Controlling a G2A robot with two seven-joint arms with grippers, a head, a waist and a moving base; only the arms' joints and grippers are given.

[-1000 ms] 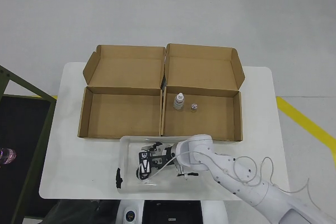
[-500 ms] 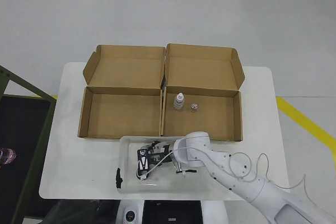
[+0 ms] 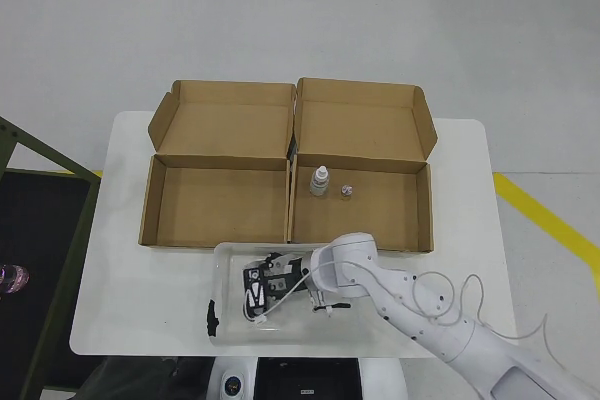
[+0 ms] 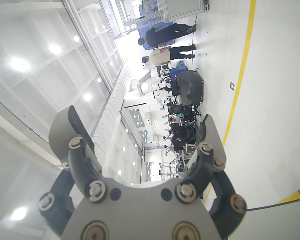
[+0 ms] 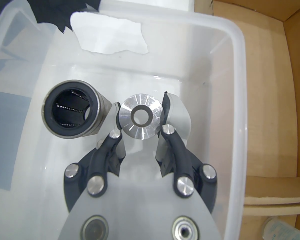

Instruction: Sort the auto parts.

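The right claw (image 5: 141,117) is down inside the clear plastic tub (image 3: 218,268), which sits at the lower centre of the top view on the white counter (image 3: 120,290), just below the two open cardboard boxes. Its jaws are drawn narrow around a small silver round part (image 5: 128,119), one pad pressed to each side of the rim. The part's bore points straight up the claw's own line of approach, so the grip runs across its width, not along its axis. A larger linear bearing (image 5: 71,108) stands on end just beside the claw's outer finger, too close to tell whether they touch. That closeness is the likeliest snag on a lift. I cannot tell whether the part rests on the tub floor or is clear of it. The right-hand box (image 3: 380,210), upper right of the tub, holds a small bottle (image 3: 320,181) and a small silver piece (image 3: 346,189); the left-hand box (image 3: 215,205) looks bare. The held part probably belongs in the right-hand box, up and away from the tub. The left claw (image 4: 140,116) is spread wide, grips nothing and faces the room, so the right arm is the one placed for the move.
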